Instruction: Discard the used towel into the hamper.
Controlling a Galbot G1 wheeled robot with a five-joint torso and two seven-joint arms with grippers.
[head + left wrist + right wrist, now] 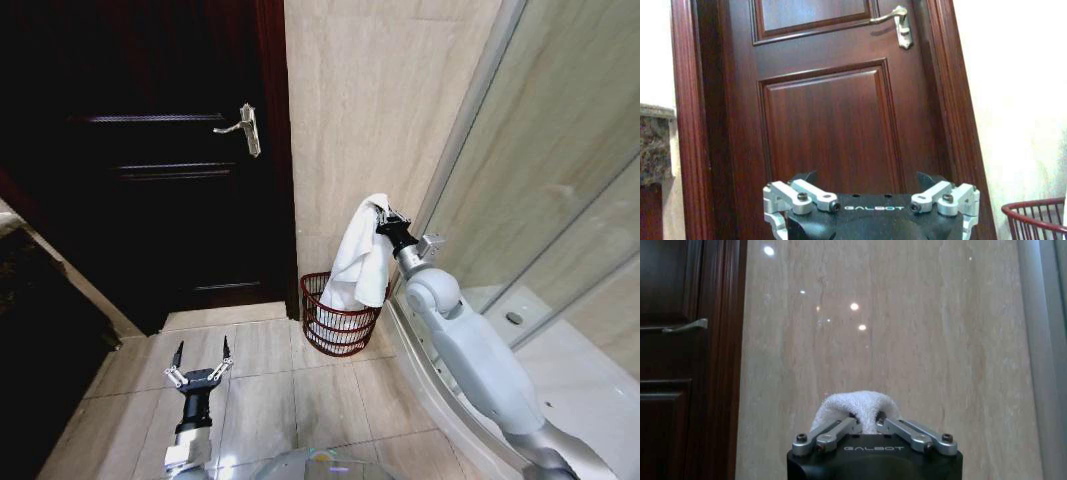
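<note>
Head view: right gripper (383, 219) pinching towel (360, 258) by its top above hamper (338, 320), letting cloth hang in; left gripper (200, 361) idle low, fingers spread

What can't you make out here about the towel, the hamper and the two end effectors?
- Towel, head view: the lower end hangs into the hamper; whether it touches the bottom is hidden by its own folds.
- Hamper, left wrist view: cut off by the frame edge.
- Right end effector, right wrist view: fingertips buried in towel.
- Left end effector: open, nothing hidden.
</note>
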